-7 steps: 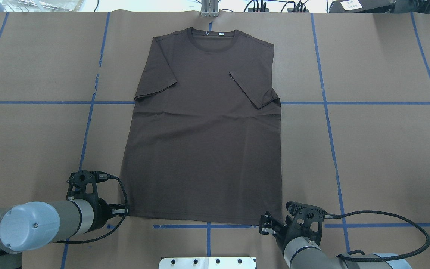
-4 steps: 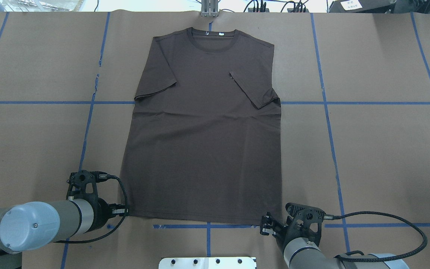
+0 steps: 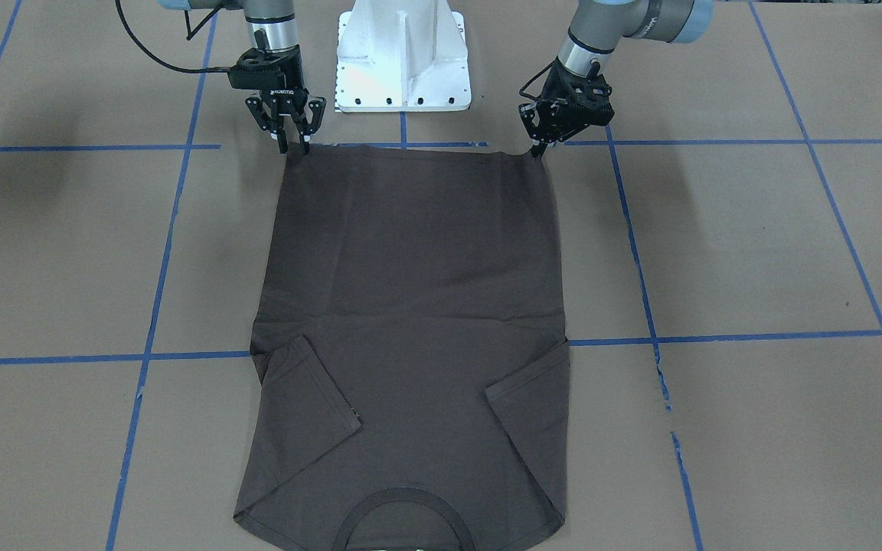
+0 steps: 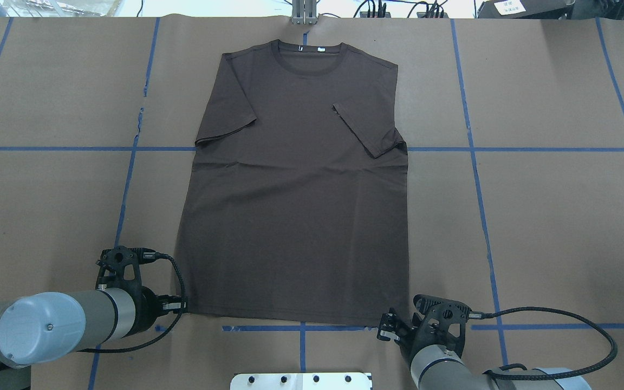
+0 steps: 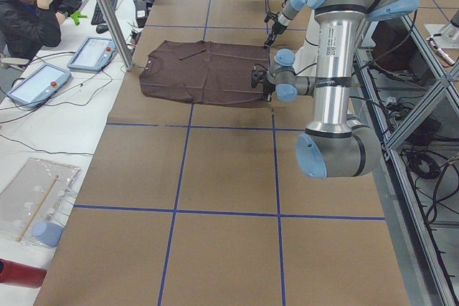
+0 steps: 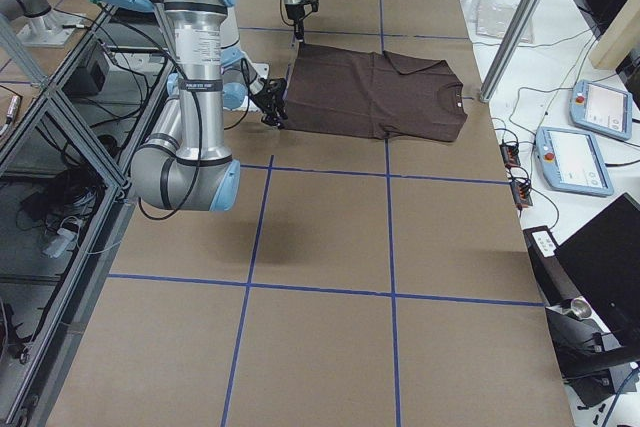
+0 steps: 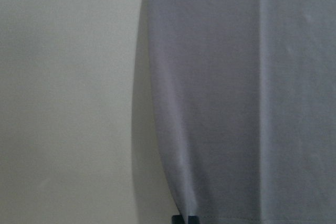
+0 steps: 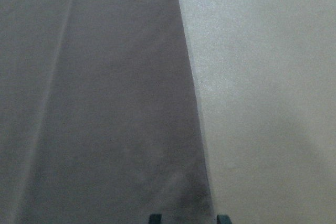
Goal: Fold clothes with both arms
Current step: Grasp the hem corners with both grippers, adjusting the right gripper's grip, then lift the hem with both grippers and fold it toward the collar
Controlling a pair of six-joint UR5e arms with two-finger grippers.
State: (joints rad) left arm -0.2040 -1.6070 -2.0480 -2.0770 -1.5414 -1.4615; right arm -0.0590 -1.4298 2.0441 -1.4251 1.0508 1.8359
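So that the T-shirt (image 4: 296, 216) can be folded from its hem (image 3: 410, 151), one corner is pinched in the closed left gripper (image 3: 539, 148) and the other is straddled by the spread-open right gripper (image 3: 293, 144).

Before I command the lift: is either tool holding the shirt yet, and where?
Left tool looks shut on the T-shirt at a hem corner; right tool is open astride the other corner, holding nothing.

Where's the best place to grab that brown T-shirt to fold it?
Take the T-shirt by its two bottom hem corners, coming down from above on the robot's side. It lies flat, hem nearest the robot and collar farthest, so both corners are free, reachable edges.
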